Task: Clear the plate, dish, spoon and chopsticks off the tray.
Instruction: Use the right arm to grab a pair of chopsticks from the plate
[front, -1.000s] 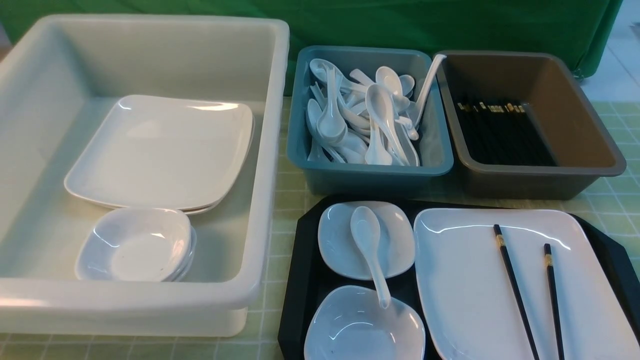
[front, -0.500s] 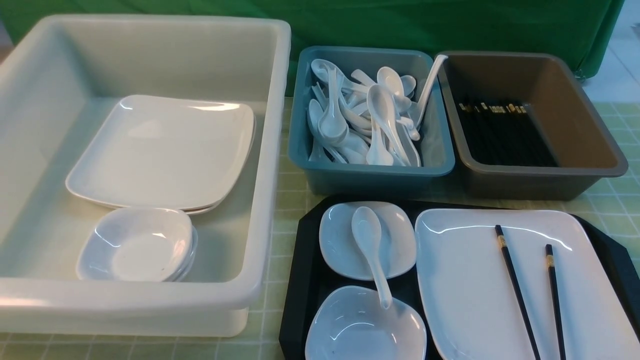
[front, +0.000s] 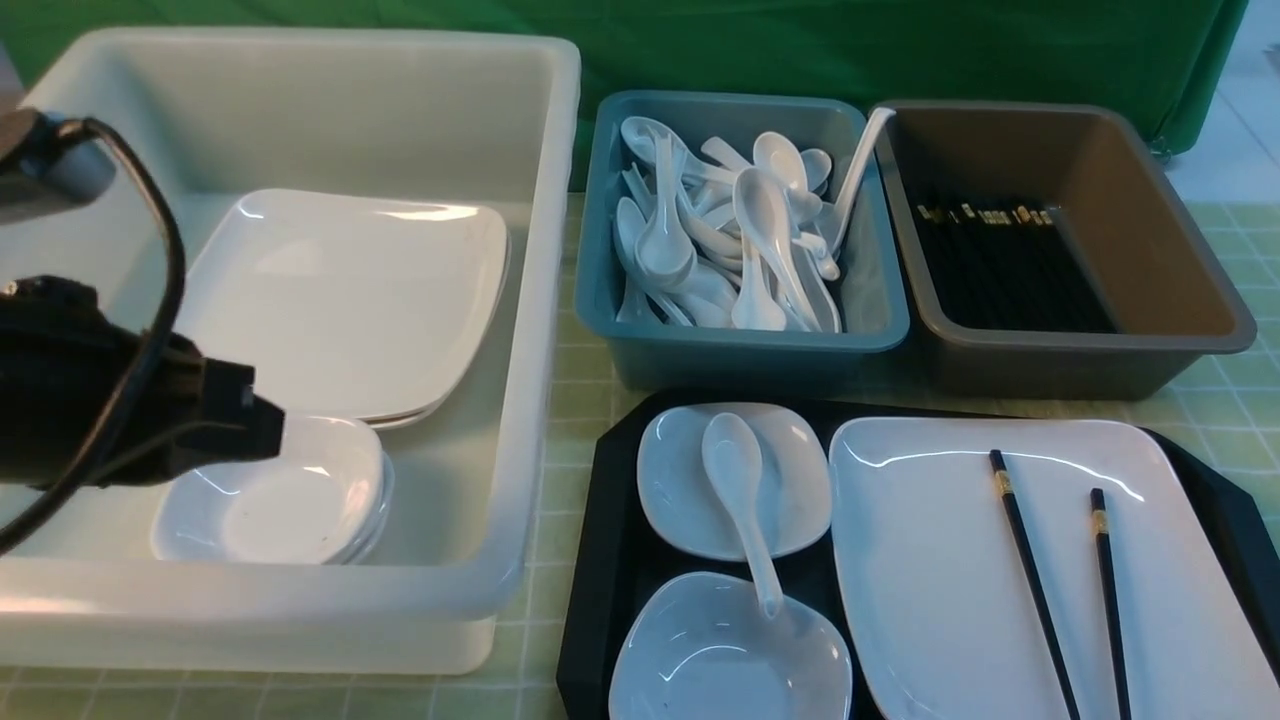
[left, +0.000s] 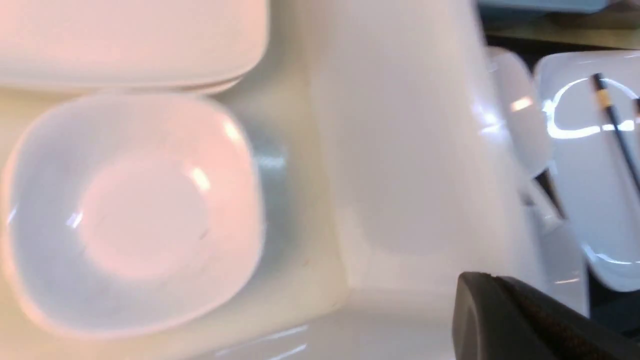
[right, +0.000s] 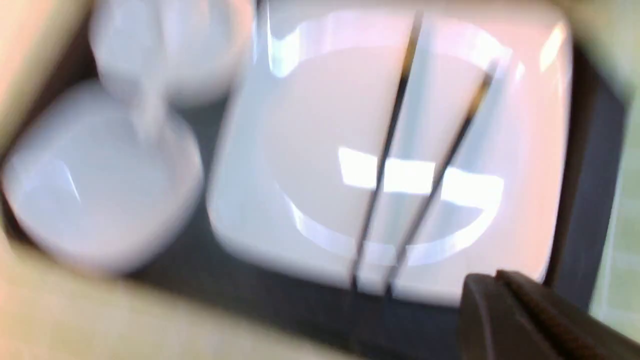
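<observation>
Green-checked cloth (front: 575, 400) bears the black tray (front: 605, 560). On its plate (front: 930, 580) the chopsticks (front: 1029, 570) run front-to-back, gold-banded ends far. The spoon (front: 742, 500) lies bowl-far, spanning two small dishes (front: 680, 500). Left gripper (front: 255, 425), over the white tub (front: 540, 300), and right gripper (right: 505, 305) are closed, empty.

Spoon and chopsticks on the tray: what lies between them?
Front view: the rim of the small dish under the spoon, a thin strip of black tray, then the bare left part of the plate, up to the chopsticks.
</observation>
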